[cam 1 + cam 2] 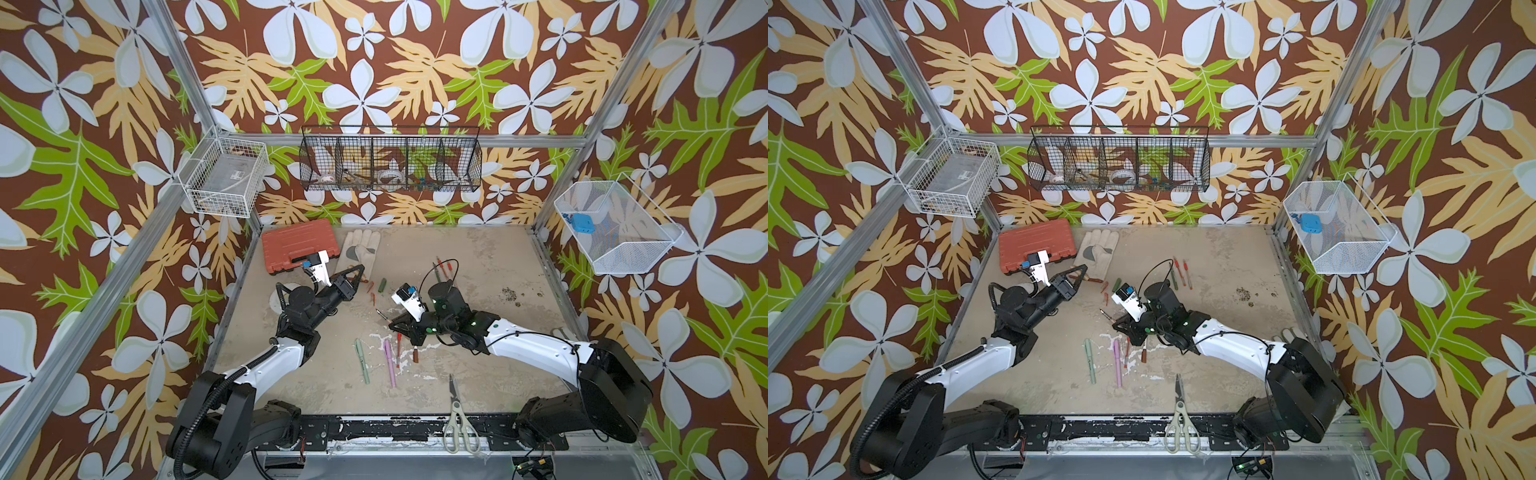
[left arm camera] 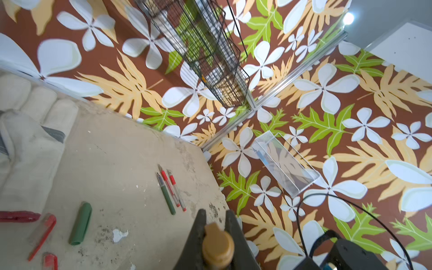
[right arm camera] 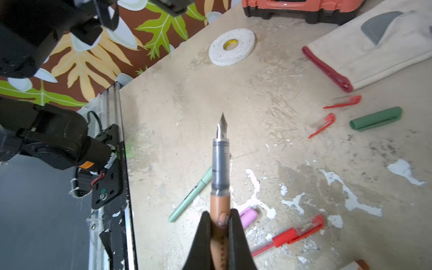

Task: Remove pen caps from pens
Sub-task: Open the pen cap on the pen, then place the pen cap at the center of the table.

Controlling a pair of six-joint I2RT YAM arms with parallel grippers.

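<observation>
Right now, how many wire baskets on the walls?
3: white wire basket hung left; black divided basket hung at the back; white mesh basket hung right. None seem hidden.

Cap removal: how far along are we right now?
Done: a dark green cap and red caps lie loose on the table. In hand: left gripper holds the tan cap, right gripper the uncapped tan pen. Left: pale green pen and pink pen look still capped.

Case [image 1: 299,245] back left, glove [image 1: 361,247] just right of it, scissors [image 1: 456,405] front (near the edge), pens [image 1: 362,360] between.
</observation>
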